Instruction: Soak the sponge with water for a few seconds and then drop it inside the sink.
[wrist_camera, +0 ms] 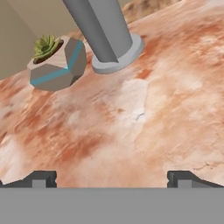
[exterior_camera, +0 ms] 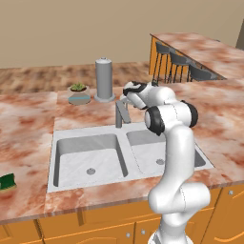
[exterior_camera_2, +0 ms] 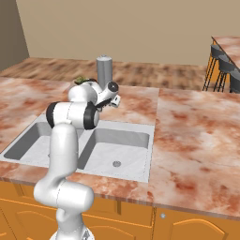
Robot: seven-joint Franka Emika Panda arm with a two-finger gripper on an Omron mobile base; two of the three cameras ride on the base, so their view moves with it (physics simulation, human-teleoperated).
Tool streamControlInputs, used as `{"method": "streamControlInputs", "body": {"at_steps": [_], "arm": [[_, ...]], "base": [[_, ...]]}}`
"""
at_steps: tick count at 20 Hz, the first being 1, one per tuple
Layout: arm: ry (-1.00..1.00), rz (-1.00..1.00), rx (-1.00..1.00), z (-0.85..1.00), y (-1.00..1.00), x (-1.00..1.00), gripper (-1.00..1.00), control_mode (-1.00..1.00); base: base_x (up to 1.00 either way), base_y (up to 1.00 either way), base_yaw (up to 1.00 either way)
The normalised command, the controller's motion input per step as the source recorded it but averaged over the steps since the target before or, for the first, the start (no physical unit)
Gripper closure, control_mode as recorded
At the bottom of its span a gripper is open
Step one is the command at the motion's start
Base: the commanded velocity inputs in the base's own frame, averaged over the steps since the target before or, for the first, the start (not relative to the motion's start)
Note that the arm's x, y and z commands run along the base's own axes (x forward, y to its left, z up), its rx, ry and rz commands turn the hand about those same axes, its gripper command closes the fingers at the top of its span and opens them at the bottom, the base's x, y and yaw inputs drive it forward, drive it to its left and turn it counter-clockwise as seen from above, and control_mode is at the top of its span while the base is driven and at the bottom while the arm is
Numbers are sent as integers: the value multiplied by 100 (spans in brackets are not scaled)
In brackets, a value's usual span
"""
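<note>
The marbled reddish table (exterior_camera: 28, 119) spans the kitchen, with orange cabinets (exterior_camera: 95, 228) below its front edge and a second raised stretch at the far right with dark stools (exterior_camera: 178, 64) tucked under it. Set into the table is the grey double sink (exterior_camera: 86, 159), two rectangular bowls, each with a round drain; both bowls look dry. The faucet (exterior_camera: 121, 114) rises at the back rim between the bowls, partly behind the arm.

The white arm (exterior_camera: 176, 157) stands in front of the right bowl and bends back over the sink's rear rim, its hand near the faucet.

Behind the sink stands an upright grey cylinder (exterior_camera: 104, 78) on a round base. Just left of it sits a small faceted grey pot (wrist_camera: 57, 65) with a blue band and a green plant.

The claw (wrist_camera: 111, 180) is spread wide, with nothing between its tips; it hangs over bare table, pointed toward the pot and the cylinder's base.

The sponge (exterior_camera: 7, 181) lies flat on the table at the far left, near the front edge, well apart from the sink and from the claw.
</note>
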Motion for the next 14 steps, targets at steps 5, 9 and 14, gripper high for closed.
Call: {"method": "streamControlInputs", "body": {"at_steps": [5, 9, 14], "arm": [[0, 0, 0, -14, -2, 6, -100, -100], [0, 0, 0, -20, -4, 2, -100, -100], [0, 0, 0, -19, -16, 0, -100, -100]], "base": [[0, 0, 0], [0, 0, 0], [0, 0, 0]]}}
